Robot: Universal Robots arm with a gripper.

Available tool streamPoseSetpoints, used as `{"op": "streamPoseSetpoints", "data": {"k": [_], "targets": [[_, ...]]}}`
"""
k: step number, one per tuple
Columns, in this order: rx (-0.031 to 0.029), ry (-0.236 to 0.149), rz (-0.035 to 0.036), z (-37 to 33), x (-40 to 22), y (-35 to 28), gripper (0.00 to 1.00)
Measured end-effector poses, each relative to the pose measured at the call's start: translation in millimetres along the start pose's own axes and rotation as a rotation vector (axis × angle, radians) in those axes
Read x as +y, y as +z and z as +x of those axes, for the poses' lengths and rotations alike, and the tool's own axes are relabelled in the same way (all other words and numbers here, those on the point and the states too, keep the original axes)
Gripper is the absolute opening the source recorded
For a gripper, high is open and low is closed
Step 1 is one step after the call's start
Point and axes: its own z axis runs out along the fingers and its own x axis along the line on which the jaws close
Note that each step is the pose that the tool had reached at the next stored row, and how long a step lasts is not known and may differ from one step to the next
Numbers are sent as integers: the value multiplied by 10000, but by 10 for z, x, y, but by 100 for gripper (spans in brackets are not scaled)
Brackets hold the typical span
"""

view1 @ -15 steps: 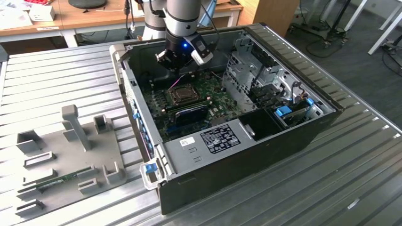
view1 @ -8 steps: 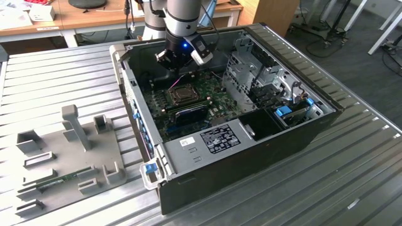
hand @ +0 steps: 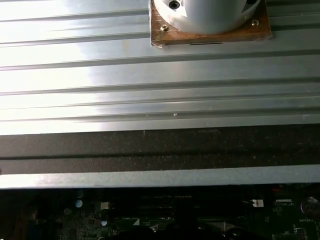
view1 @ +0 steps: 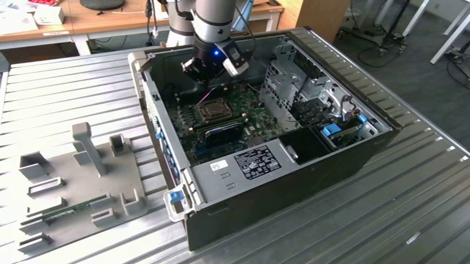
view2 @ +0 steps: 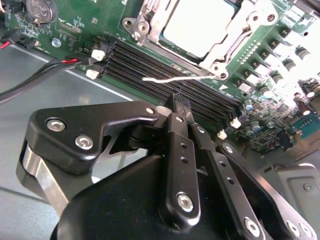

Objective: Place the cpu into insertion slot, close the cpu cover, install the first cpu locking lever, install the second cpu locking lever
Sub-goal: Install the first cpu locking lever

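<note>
One ribbed metal desk. On it stands one open computer case, and toward the exterior view's left lies one grey fixture plate with several upright pegs and brackets. One arm reaches down into the case over the green motherboard. In the first wrist view the arm's round base is cut off by the picture's edge. The board beyond the case wall there is dark and hard to read.

One pincer, black, hangs over the four black memory slots beside the socket. The fingertips are pressed together with nothing seen between them.

One cpu cover, a silvery frame, lies flat on the socket, partly cut off at the picture's edge. One cpu sits in the socket under the cover. Its dull pale-grey flat top shows through the window, with only part of the square in frame.

One thin wire lever juts from the socket corner out across the memory slots, its free end unlatched. It passes near the fingertips. Cannot tell whether they touch it.

One coin cell sits at the board's corner. A red-and-black cable bundle runs to a black plug by the slots.
</note>
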Motion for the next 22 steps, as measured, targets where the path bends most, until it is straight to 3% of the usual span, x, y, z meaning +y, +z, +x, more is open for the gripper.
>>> {"op": "streamPoseSetpoints", "data": {"k": [2, 3, 6, 9, 13, 15, 16, 22], "targets": [[-20, -6, -2, 0, 0, 1, 11], [-68, -22, -4, 0, 0, 0, 11], [-363, -110, -18, 9, -1, 1, 11], [-511, -153, -26, 24, -2, 2, 11], [-847, -273, -43, 49, -5, 12, 11], [-974, -321, -49, 68, -7, 17, 11], [-1015, -338, -51, 80, -8, 19, 11], [-1049, -352, -54, 159, -18, 22, 11]]}}
